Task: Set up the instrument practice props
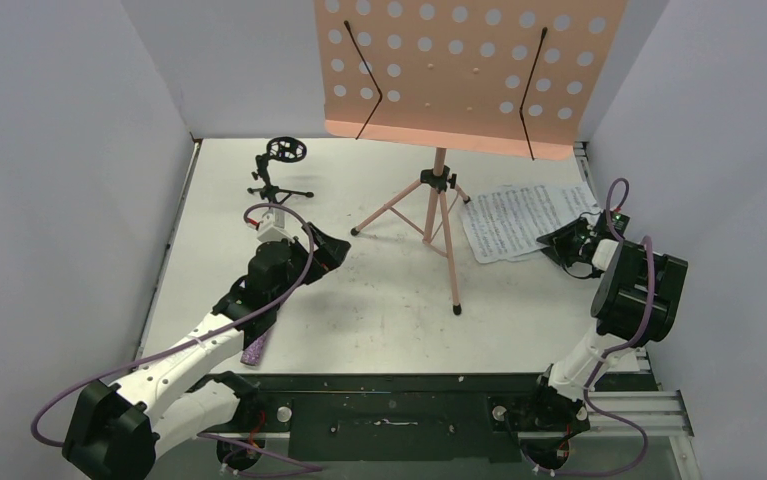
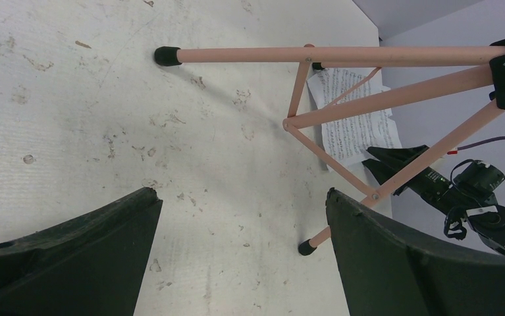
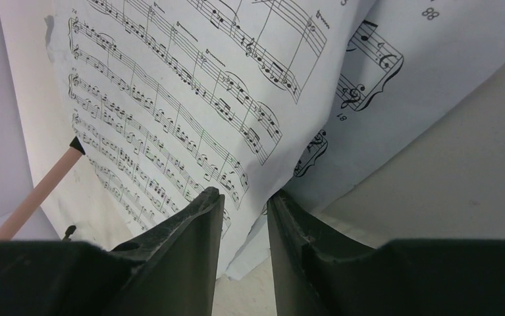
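Tabletop (image 1: 379,300): sheet-music pages (image 3: 190,99) between right fingers (image 3: 193,250).

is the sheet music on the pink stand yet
No, the sheet music lies on the table beside the legs of the pink stand, whose shelf holds nothing.

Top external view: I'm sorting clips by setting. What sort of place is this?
Probably a lab robot test cell, not a music room: plain white walls box in a scuffed tabletop, the left arm and right arm are mounted at its near edge, and a pink music stand is staged there.
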Robot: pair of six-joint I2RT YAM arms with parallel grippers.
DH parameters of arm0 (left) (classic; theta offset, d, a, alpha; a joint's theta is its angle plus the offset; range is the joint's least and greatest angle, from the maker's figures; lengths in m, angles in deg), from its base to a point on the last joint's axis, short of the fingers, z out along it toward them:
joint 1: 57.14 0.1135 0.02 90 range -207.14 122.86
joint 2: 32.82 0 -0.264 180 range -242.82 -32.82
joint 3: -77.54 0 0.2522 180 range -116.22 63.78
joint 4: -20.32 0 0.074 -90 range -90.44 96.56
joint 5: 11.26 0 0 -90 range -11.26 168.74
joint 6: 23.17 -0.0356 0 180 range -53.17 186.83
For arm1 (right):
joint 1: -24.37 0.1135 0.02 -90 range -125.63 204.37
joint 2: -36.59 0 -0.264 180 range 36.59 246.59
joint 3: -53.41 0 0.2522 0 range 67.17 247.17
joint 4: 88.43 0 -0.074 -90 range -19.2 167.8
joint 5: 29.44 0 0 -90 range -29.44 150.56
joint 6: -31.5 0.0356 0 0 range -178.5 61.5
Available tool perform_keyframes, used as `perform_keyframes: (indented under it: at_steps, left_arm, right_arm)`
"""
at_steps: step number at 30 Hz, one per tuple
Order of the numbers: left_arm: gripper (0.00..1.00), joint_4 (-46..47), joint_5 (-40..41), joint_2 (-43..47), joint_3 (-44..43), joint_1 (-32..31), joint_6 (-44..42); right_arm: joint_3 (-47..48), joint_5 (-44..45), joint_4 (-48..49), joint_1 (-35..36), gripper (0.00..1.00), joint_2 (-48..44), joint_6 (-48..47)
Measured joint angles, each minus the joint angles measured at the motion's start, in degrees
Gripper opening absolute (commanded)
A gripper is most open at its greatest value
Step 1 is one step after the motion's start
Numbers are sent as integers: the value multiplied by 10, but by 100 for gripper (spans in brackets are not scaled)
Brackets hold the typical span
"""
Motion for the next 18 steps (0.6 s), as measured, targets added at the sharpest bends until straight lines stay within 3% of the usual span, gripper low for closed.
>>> perform_keyframes:
  at_steps: [5, 10, 18]
  left_arm:
    - [97, 0, 0, 0, 0, 0, 0]
    - [96, 1, 0, 0, -1, 2, 0]
    - [96, 10, -1, 1, -3, 4, 0]
  right_arm:
    - [0, -7, 15, 0, 31, 4, 9]
    - [0, -16, 43, 0, 23, 4, 25]
    - [1, -48, 124, 10, 23, 19, 23]
